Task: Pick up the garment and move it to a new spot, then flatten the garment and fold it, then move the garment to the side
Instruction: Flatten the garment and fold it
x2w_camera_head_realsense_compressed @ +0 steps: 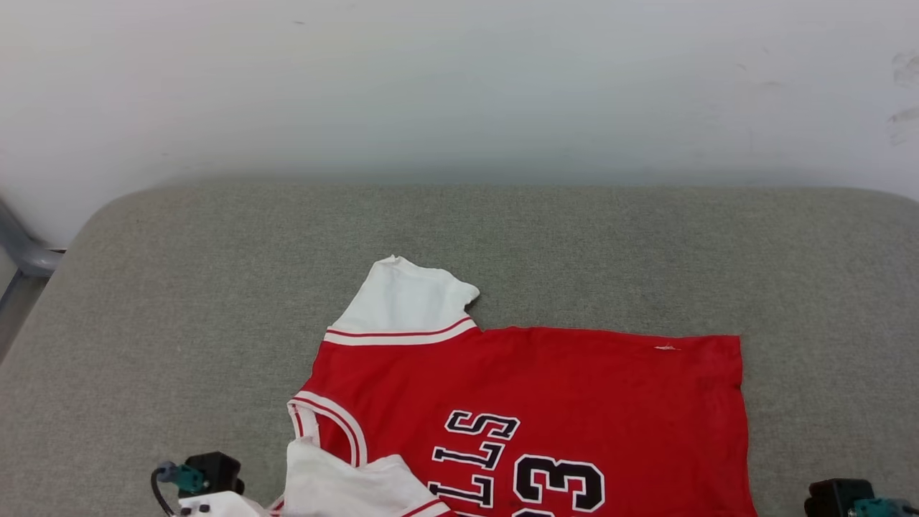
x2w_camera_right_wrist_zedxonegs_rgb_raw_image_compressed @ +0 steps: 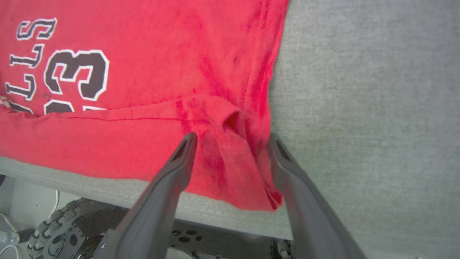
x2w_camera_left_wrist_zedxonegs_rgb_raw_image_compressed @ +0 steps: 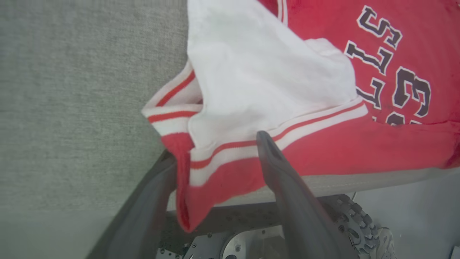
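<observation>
The garment (x2w_camera_head_realsense_compressed: 531,388), a red jersey with white sleeves, striped trim and dark lettering, lies on the grey padded surface (x2w_camera_head_realsense_compressed: 179,301). Its near part runs past the bottom of the head view and hangs a little over the front edge. In the left wrist view my left gripper (x2w_camera_left_wrist_zedxonegs_rgb_raw_image_compressed: 215,147) stands open astride the striped shoulder seam of the garment (x2w_camera_left_wrist_zedxonegs_rgb_raw_image_compressed: 273,82), one white sleeve folded over the red front. In the right wrist view my right gripper (x2w_camera_right_wrist_zedxonegs_rgb_raw_image_compressed: 231,137) is open around a bunched corner of the garment's hem (x2w_camera_right_wrist_zedxonegs_rgb_raw_image_compressed: 237,158), its fingers on either side of the cloth.
The padded surface (x2w_camera_right_wrist_zedxonegs_rgb_raw_image_compressed: 359,108) has bare grey room left, right and behind the jersey. A pale wall (x2w_camera_head_realsense_compressed: 459,86) rises at its back. Below the front edge (x2w_camera_left_wrist_zedxonegs_rgb_raw_image_compressed: 341,183) the robot's base and a treaded wheel (x2w_camera_left_wrist_zedxonegs_rgb_raw_image_compressed: 355,223) show. A grey bar (x2w_camera_head_realsense_compressed: 21,251) stands at far left.
</observation>
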{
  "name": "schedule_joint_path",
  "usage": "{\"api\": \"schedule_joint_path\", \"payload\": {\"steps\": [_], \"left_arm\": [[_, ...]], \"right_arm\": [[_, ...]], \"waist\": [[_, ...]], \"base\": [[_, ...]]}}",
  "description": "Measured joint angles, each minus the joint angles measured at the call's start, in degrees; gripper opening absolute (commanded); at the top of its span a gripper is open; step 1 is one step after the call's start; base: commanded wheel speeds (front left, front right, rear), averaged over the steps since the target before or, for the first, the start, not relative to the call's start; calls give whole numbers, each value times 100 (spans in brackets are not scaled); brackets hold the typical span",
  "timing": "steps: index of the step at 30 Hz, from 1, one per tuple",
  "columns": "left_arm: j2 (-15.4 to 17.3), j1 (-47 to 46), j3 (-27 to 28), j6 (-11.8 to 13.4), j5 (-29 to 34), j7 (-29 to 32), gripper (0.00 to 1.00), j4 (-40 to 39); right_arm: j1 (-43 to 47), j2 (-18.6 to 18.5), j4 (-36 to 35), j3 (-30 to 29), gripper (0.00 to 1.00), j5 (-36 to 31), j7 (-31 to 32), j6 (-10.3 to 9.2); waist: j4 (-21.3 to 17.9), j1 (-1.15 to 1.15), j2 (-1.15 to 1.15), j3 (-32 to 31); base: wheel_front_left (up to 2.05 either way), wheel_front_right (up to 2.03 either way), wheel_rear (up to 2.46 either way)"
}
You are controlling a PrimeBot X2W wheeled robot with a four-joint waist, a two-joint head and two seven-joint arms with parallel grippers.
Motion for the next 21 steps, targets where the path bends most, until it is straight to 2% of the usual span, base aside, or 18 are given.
{"api": "schedule_joint_path", "payload": {"steps": [5,11,17,21], "left_arm": [[126,-234,172,-64,379,-633,100,-5],[75,-682,244,-172,794,-1363,100,43],[-96,-1474,379,-272,1078,-2033,100,112],[-149,-2041,427,-397,1155,-2190,100,314]], "right_arm": [[-192,47,-119,45,100,-241,-954,0],[-590,168,-253,-58,100,-702,-2003,0],[-997,421,-734,-166,100,-1126,-2669,0],[-1287,521,-979,-137,100,-1241,-2873,0]], "waist": [[-102,0,0,43],[-238,0,0,128],[-357,0,0,455],[-471,0,0,794]], "base": [[0,0,0],[0,0,0],[0,0,0],[0,0,0]]}}
